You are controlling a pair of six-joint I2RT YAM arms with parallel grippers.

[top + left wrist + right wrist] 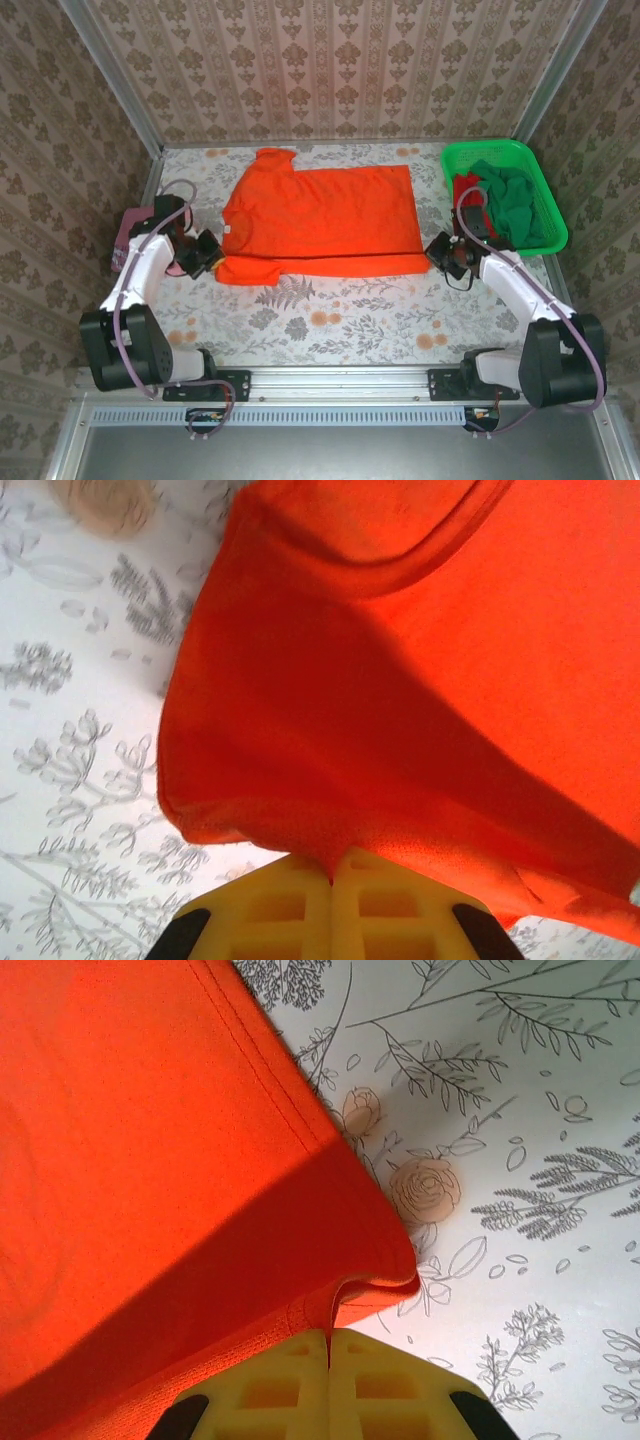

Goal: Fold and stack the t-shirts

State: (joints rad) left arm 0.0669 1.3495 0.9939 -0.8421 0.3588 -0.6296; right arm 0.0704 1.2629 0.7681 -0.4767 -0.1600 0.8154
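Observation:
The bright orange t-shirt (320,215) lies spread across the middle of the table, its near edge folded over. My left gripper (207,255) is shut on the shirt's near left corner, with orange cloth (400,680) pinched between the yellow fingertips (332,865). My right gripper (445,255) is shut on the near right corner, where a fold of hem (150,1160) enters the closed fingertips (328,1338). A red t-shirt (466,188) and a dark green t-shirt (520,205) lie crumpled in the basket. A dusty pink-maroon t-shirt (120,245) sits at the left edge, partly hidden by my left arm.
The bright green mesh basket (490,148) stands at the back right corner. Patterned walls close in the table at the back and both sides. Bare floral tablecloth (340,320) stretches between the orange shirt and the arm bases.

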